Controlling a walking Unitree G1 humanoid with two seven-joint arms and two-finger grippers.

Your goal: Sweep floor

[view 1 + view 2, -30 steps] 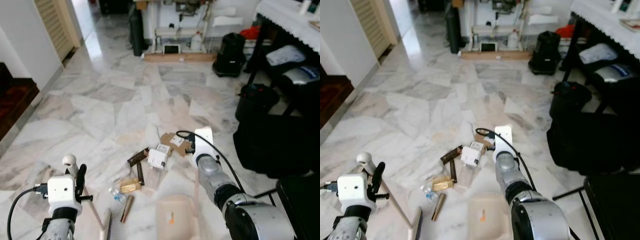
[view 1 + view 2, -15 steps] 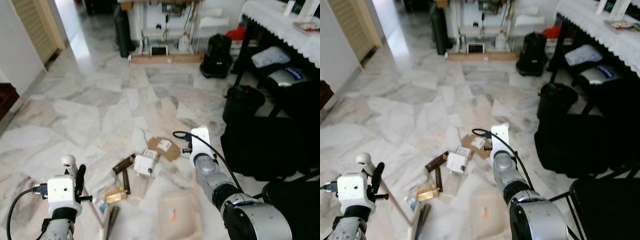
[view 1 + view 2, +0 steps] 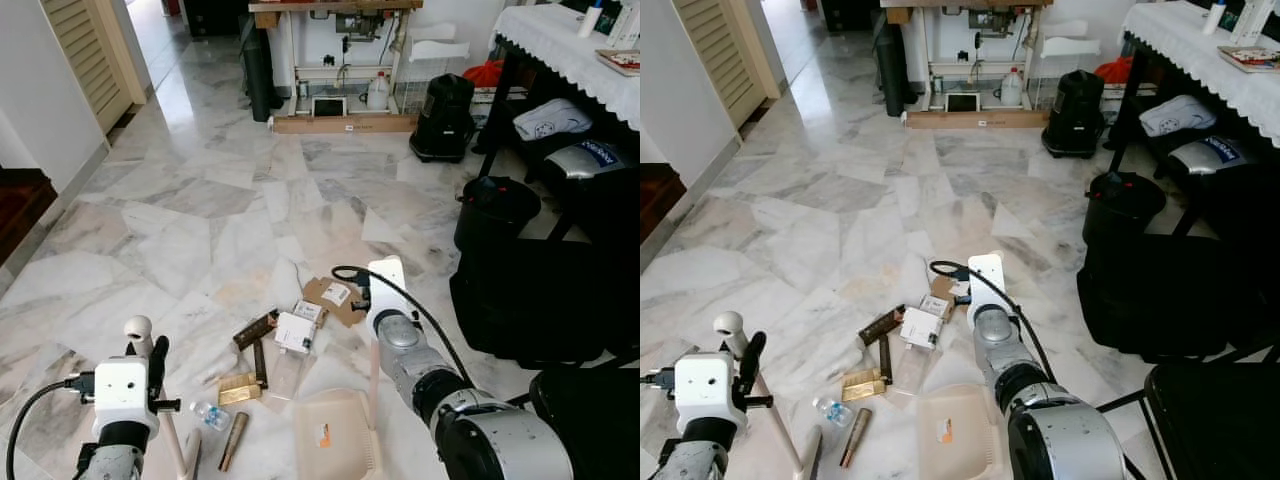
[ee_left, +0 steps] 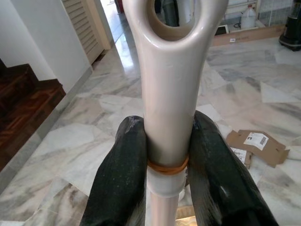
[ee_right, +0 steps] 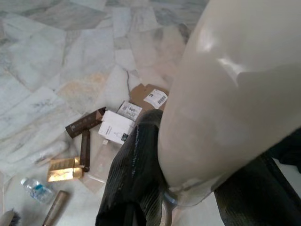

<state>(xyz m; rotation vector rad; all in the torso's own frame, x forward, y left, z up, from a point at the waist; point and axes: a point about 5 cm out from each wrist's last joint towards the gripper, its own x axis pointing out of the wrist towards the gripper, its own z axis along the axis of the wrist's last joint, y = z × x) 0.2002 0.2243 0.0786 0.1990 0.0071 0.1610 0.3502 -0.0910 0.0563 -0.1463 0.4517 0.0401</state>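
My left gripper (image 4: 165, 136) is shut on the cream broom handle (image 4: 167, 94), just below its hanging loop. The handle (image 3: 137, 332) stands at the lower left, and the broom head (image 3: 190, 455) rests on the marble floor. My right gripper (image 5: 197, 179) is shut on the cream dustpan handle (image 5: 225, 94). The dustpan (image 3: 335, 445) lies on the floor in front of me. Litter lies just beyond it: flattened cardboard (image 3: 333, 298), a white box (image 3: 297, 333), dark brown boxes (image 3: 256, 328), a gold box (image 3: 238, 388), a small water bottle (image 3: 210, 415) and a brown tube (image 3: 232, 442).
Black bags (image 3: 540, 310) and a black bin (image 3: 497, 210) crowd the right under a table with a white cloth (image 3: 560, 40). A black vacuum cleaner and a sewing table stand at the back. Dark wooden stairs (image 3: 20, 200) and a louvred door (image 3: 90, 50) are on the left.
The whole picture has swung sideways and back, so the camera moved. Both grippers keep their hold. The litter, broom and dustpan lie much as before.
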